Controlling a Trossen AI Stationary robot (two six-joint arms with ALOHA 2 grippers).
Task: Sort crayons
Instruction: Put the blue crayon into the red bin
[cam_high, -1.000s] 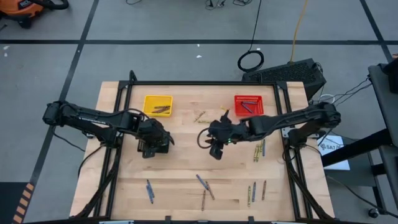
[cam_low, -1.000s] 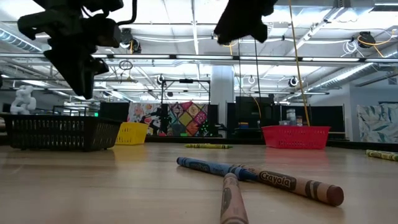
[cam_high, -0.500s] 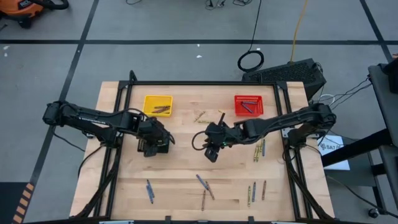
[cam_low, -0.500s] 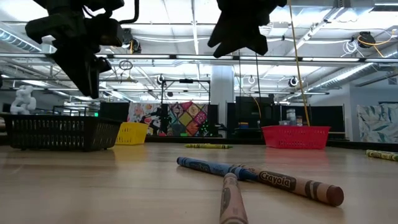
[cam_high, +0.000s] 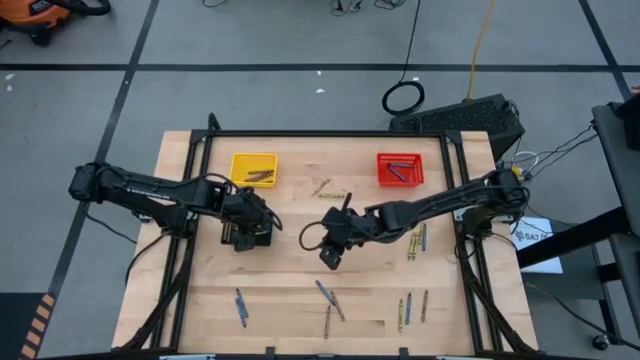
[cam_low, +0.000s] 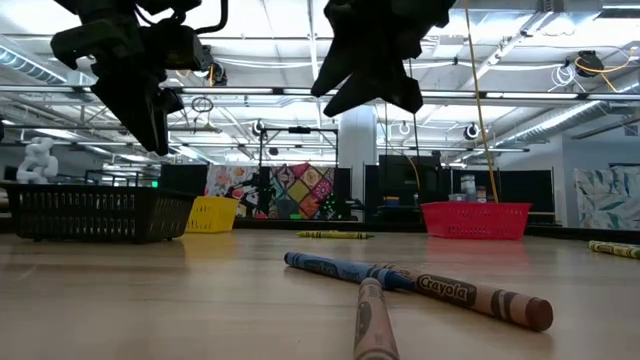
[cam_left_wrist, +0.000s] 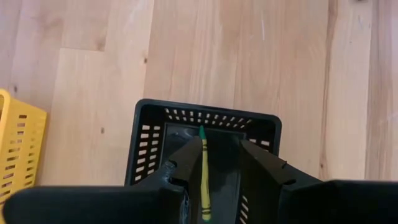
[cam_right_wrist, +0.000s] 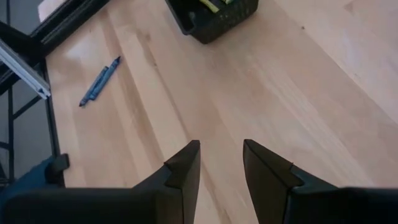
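pale matt wood table (cam_high: 300, 300), perforated plastic black basket (cam_left_wrist: 155, 124), paper-wrapped crayons (cam_low: 460, 293)

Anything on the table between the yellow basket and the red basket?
Yes: in the high view, a few loose crayons lie between the yellow basket and the red basket; otherwise bare wood.

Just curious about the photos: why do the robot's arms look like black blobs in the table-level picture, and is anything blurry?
Low view: bright ceiling lights behind turn both arms into silhouettes; the nearest brown crayon blurs toward the lens. High view: evenly lit. Left wrist view: the yellow-green crayon is sharp over the black basket.
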